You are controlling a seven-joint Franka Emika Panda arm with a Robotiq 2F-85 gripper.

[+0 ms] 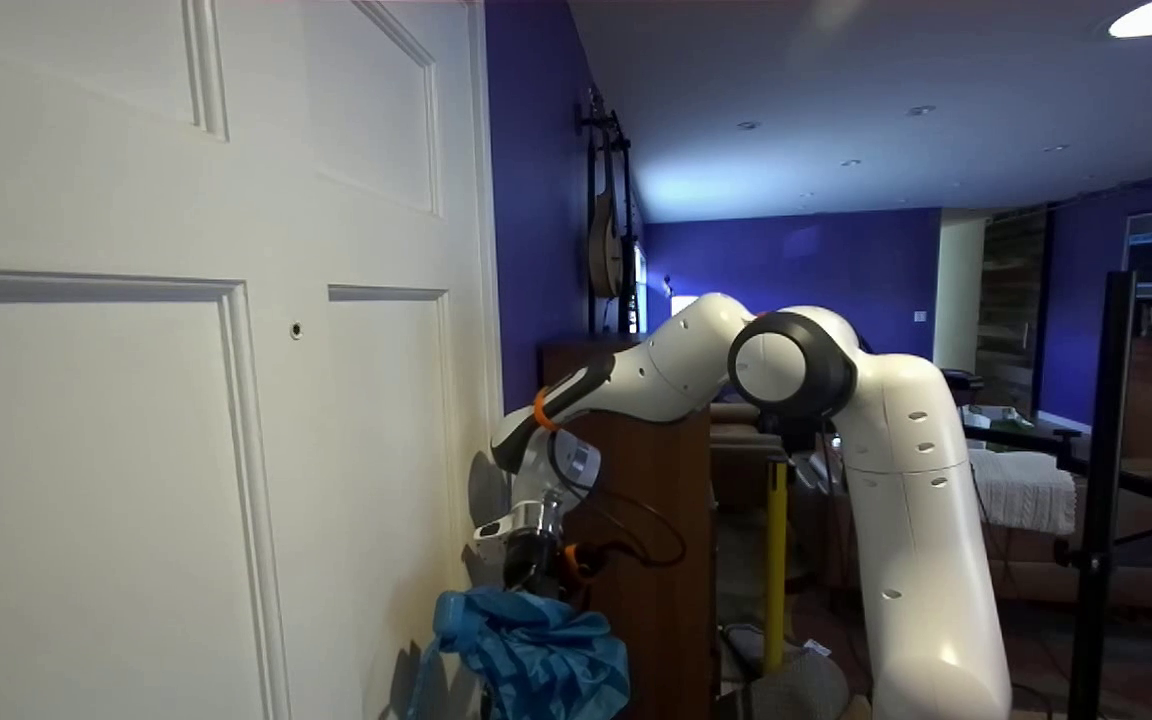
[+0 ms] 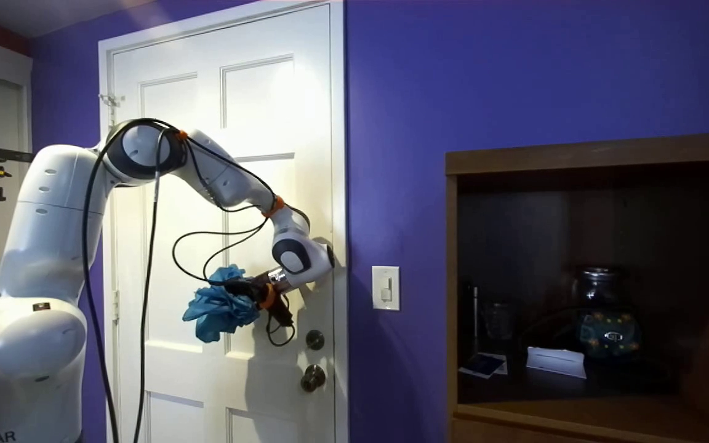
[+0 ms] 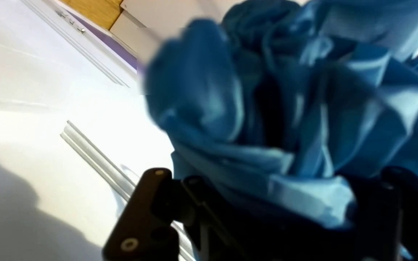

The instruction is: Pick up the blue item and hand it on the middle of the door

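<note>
My one gripper (image 2: 237,287) clamps one blue bundle (image 2: 219,315) in its jaws! Near us, one white door (image 2: 287,175): one knob (image 2: 313,378), one lock (image 2: 315,339).

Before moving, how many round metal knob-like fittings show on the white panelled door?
2, on the door in an exterior view: a round metal fitting near the edge and a round knob below. The white arm may hide others.
</note>
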